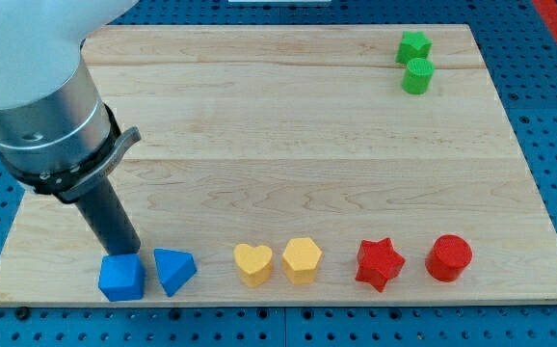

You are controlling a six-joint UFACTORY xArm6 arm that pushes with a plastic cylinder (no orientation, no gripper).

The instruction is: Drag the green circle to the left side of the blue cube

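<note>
The blue cube [121, 278] sat at the frame's lower left, the tip [124, 253] just behind it, touching or nearly so, carrying nothing. The green circle [416, 76] lay far off at the upper right beside the green star [413, 45], so the drag looked unstarted.

Along the view's bottom edge of the wooden board [288, 145], one row, from the view's left to right: blue cube [121, 278], just beside it blue triangular block [174, 271], then yellow heart [252, 263] close beside yellow hexagon [302, 259], then red star [380, 263], then red circle [449, 257]. At the view's top right, well apart from the row: green star [413, 45], with green circle [417, 76] touching it just below. Right behind the blue cube, towards the view's top, at its upper edge: my tip [127, 253].
</note>
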